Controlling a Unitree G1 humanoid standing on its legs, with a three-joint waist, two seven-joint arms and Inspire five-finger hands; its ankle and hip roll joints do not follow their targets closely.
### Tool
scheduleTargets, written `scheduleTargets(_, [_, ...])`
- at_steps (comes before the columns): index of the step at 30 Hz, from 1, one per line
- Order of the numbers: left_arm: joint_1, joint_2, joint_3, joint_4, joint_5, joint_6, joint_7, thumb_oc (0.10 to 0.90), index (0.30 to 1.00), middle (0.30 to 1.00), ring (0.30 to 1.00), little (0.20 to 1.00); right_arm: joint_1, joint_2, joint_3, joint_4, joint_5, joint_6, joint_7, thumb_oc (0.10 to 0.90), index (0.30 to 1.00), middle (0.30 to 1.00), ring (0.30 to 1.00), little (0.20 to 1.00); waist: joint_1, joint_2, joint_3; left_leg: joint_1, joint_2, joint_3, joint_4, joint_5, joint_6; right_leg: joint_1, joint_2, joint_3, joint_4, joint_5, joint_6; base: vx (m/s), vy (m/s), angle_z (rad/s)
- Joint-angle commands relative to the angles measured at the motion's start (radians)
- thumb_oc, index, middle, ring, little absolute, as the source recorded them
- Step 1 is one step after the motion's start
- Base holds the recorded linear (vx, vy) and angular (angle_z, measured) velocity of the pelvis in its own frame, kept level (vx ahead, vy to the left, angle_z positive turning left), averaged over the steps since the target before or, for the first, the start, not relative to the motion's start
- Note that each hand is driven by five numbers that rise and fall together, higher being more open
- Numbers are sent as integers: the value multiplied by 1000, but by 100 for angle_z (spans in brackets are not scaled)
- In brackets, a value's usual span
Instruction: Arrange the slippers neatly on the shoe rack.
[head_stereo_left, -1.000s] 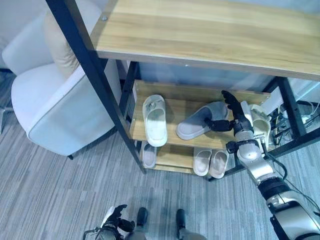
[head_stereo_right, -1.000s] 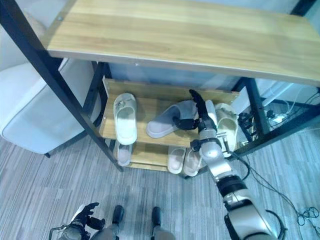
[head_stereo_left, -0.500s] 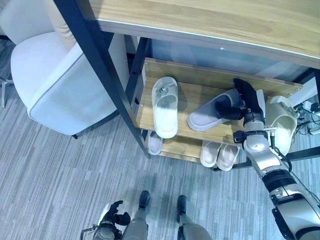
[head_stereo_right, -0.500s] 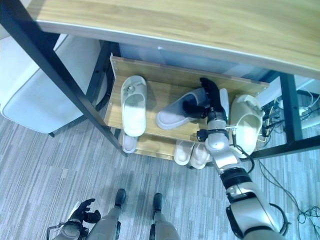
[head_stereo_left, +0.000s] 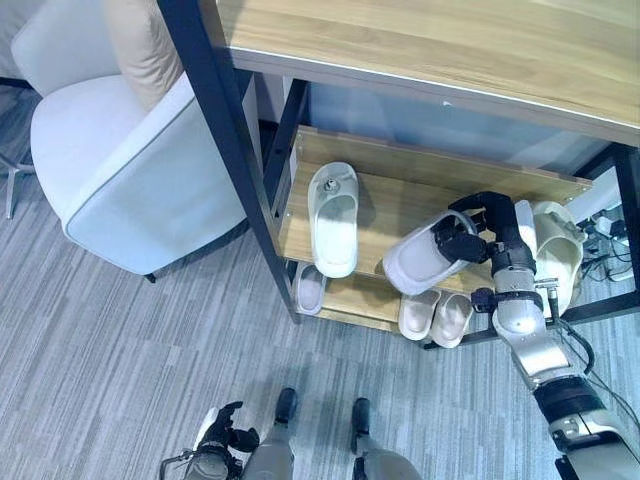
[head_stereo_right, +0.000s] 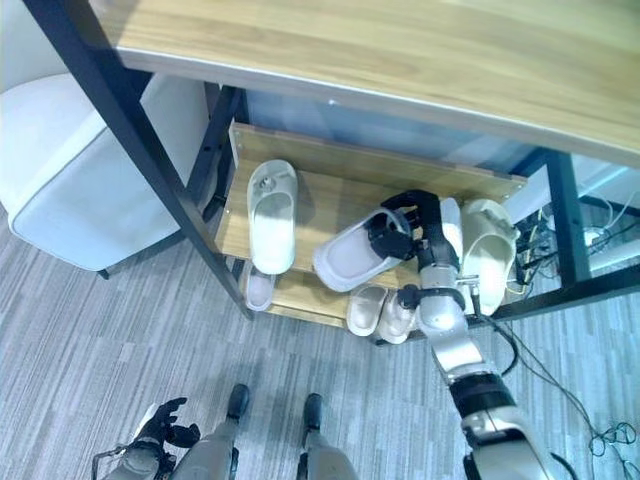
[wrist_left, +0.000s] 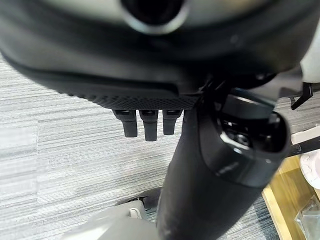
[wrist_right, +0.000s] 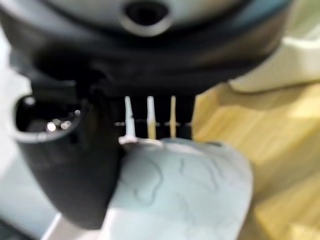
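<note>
Right hand (head_stereo_left: 492, 232) has fingers curled round a pale grey slipper (head_stereo_left: 425, 254), tilted above the wooden shoe rack's middle shelf (head_stereo_left: 400, 195). That shelf holds two cream slippers (head_stereo_left: 333, 219); three more below. Left hand (head_stereo_left: 222, 437) hangs low, loosely curled, empty.

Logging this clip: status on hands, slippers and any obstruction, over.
Right hand clamped on grey slipper, tipped up off the rack shelf. Left hand low, idle. White slipper alongside; nothing blocking.

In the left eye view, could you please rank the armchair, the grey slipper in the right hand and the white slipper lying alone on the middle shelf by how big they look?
1. armchair
2. grey slipper and white slipper: about alike; the grey one, held tilted by the right hand, cannot be ranked safely.
</note>
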Motion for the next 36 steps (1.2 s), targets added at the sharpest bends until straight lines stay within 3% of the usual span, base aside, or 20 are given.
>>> scheduleTargets(1, [20,-33,-14,72,60,-6,-39,800,900,900,900,900,-22,-91,-105,-239,-54,-125,39,400,300,300,300,300,-9,-27,-122,70,-25,77,3,-163,29,44,-27,40,6,-120,73,26,-21,-7])
scheduleTargets(7, [54,-37,19,75,62,-8,-67,800,900,900,900,900,103,-114,-143,-497,-62,-179,141,400,300,300,300,300,-26,-21,-162,106,-17,93,3,-174,29,76,-19,51,6,-131,69,-9,-26,-12])
scheduleTargets(13, [90,-41,73,71,27,-18,-107,800,900,900,900,900,287,-117,-110,-683,56,-215,341,400,300,300,300,300,-52,-13,-195,154,-6,105,3,-178,24,117,-14,56,11,-142,60,-13,-31,-4])
scheduleTargets(16, [97,-45,92,61,-3,-22,-116,800,900,900,900,900,342,-115,-83,-701,96,-216,396,400,300,300,300,300,-56,-12,-196,174,-2,109,6,-183,21,134,-11,59,14,-151,56,-1,-52,-5])
scheduleTargets(20, [102,-47,122,12,-76,-36,-131,800,900,900,900,900,419,-141,-6,-667,145,-200,490,400,300,300,300,300,-57,-18,-170,176,9,114,112,-221,12,165,-7,68,46,-174,41,-21,-77,-13])
scheduleTargets(27, [74,-35,112,-67,-172,-55,-139,800,900,900,900,900,434,-162,63,-542,131,-183,501,400,300,300,300,300,-61,-16,-141,194,26,110,156,-233,-3,192,-1,44,101,-209,30,-1,-43,1])
scheduleTargets(28, [66,-18,68,-186,-185,-75,-125,800,900,900,900,900,412,-180,89,-522,108,-177,492,400,300,300,300,300,-62,-10,-104,187,32,109,188,-245,-9,182,0,28,148,-232,25,-188,-37,3])
scheduleTargets(30, [48,7,11,-315,-223,-105,-122,800,900,900,900,900,346,-196,126,-467,90,-182,470,400,300,300,300,300,-63,-9,-35,116,29,109,271,-249,-22,122,-8,9,220,-246,26,-331,-51,13])
scheduleTargets(32, [32,25,-34,-433,-298,-127,-133,800,900,900,900,900,275,-193,172,-408,65,-184,438,400,300,300,300,300,-79,-10,4,-3,66,150,383,-256,-35,23,-24,-21,325,-280,18,-301,-35,32])
scheduleTargets(36, [19,29,-74,-572,-448,-156,-177,800,900,900,900,900,170,-174,225,-338,-25,-168,387,400,300,300,300,300,-90,13,37,-187,105,174,578,-306,-17,-173,-54,-41,594,-371,3,-130,18,58])
